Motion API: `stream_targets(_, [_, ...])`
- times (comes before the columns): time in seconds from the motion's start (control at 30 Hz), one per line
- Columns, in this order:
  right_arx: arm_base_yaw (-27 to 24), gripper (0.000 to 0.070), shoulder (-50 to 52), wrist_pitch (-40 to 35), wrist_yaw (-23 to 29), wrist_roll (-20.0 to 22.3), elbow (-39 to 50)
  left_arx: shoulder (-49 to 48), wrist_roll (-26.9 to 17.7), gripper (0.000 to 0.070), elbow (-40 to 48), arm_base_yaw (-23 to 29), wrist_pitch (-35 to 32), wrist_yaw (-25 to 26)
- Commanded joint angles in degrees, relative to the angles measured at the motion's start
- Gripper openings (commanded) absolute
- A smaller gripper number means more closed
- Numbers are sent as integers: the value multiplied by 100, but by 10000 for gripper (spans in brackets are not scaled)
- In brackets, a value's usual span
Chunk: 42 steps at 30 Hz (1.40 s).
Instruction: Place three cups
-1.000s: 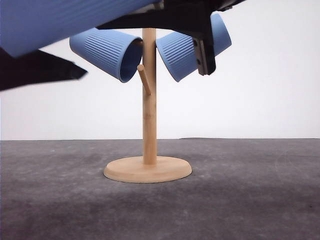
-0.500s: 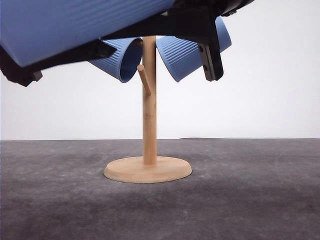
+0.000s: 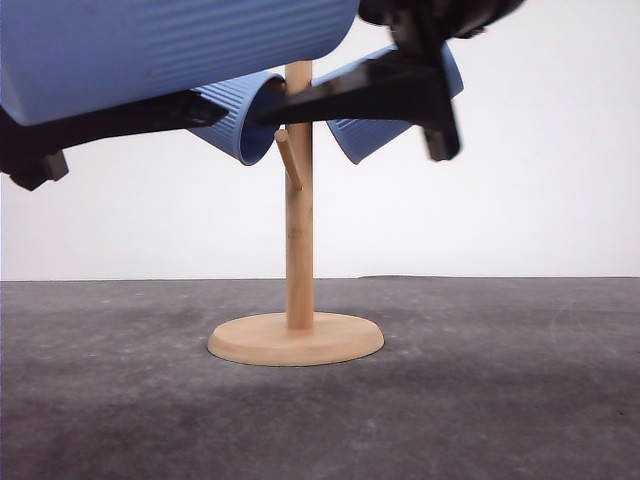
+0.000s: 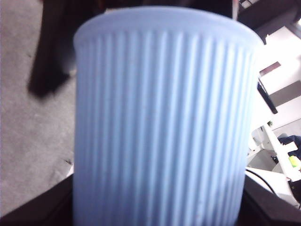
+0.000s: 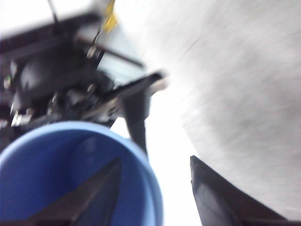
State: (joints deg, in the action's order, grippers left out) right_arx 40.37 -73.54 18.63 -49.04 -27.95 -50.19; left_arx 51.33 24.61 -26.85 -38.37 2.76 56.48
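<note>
A ribbed light-blue cup [image 3: 150,50] lies on its side close to the front camera at the upper left, and my left gripper [image 4: 155,212] is shut on it. Its ribbed side [image 4: 160,122] fills most of the left wrist view. One dark left finger [image 3: 110,122] runs under the cup. My right gripper [image 5: 155,162] is open at the cup's mouth [image 5: 56,174], one finger inside and one outside the rim, not touching the wall. Its blurred fingers [image 3: 350,95] cross in front of the stand. Two more cups hang on pegs, one left [image 3: 240,125] and one right [image 3: 365,140].
The wooden stand's post [image 3: 298,240] rises from a round base [image 3: 295,340] on the dark grey table [image 3: 480,400]. A bare peg [image 3: 288,160] sticks out low on the front of the post. A white wall lies behind.
The held cup has shifted right and covers more of the upper left. The right gripper has shifted a little right and down, and it is blurred by motion.
</note>
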Motion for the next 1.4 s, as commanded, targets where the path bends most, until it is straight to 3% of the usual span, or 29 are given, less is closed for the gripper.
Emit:
stream_targets(0.0, [-126, 296, 71, 77, -4, 281, -72, 39, 332, 303, -55, -33, -68, 12])
stream_targets(0.13, [-686, 296, 327, 456, 37, 670, -72, 39, 853, 302, -55, -33, -66, -114])
stream_targets(0.3, [-1385, 296, 658, 837, 401, 1123, -72, 40, 2053, 303, -74, -33, -133, -500])
stream_targets(0.4, [-1710, 296, 801, 1043, 642, 1348, -72, 42, 2865, 302, -85, -29, -132, -1012])
stream_targets(0.57, [-1965, 296, 929, 1396, 1113, 1847, -72, 73, 3849, 302, -85, -7, -290, -1784])
stream_targets(0.77, [-2003, 296, 927, 1532, 1452, 2180, -72, 474, 4949, 308, -85, 185, -1004, -1789])
stream_targets(1.07, [-2003, 296, 927, 1532, 1462, 2286, -72, 1554, 6167, 308, -89, 609, -2641, -1680])
stream_targets(1.23, [-2003, 296, 927, 1530, 1468, 2308, -72, 2227, 6553, 308, -200, 853, -3322, -1531])
stream_targets(1.37, [-2003, 296, 927, 1532, 1485, 2349, -72, 2744, 6614, 308, -458, 960, -3583, -1399])
